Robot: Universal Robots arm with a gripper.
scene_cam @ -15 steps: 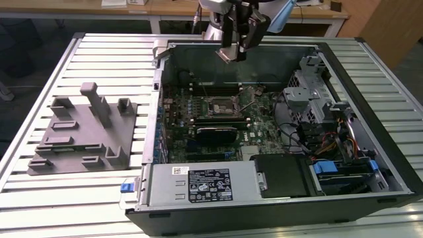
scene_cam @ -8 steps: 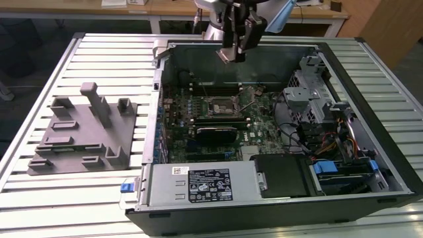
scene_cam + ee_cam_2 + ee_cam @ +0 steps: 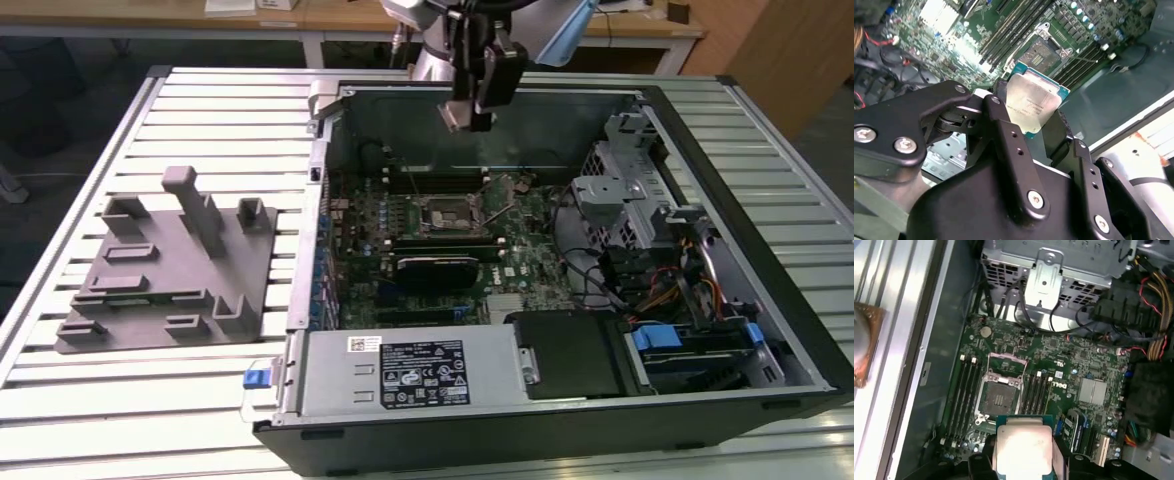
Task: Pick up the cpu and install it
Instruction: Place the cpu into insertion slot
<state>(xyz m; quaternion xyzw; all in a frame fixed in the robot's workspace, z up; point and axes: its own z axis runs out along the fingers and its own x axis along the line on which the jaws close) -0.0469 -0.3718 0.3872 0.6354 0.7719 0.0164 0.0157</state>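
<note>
The cpu (image 3: 1031, 105) is a flat silver square with a thin green rim, clamped between my black fingers (image 3: 1004, 135). It also appears as a pale square (image 3: 1021, 447) in the first wrist view and as a small pale piece (image 3: 462, 117) in the exterior view. My gripper (image 3: 470, 112) hangs high over the far wall of the open computer case, shut on the chip. Below it the open motherboard socket (image 3: 999, 395) lies bare, its frame (image 3: 442, 213) near the board's middle. The same socket (image 3: 1041, 50) lies beyond the chip in the second wrist view.
The open case (image 3: 747, 110) lies on a slatted metal table (image 3: 200, 110). A grey plastic tray (image 3: 160, 270) with upright posts sits at the exterior view's left. A drive cage (image 3: 634, 190), cables (image 3: 654, 290) and a power supply (image 3: 400, 370) crowd the case interior.
</note>
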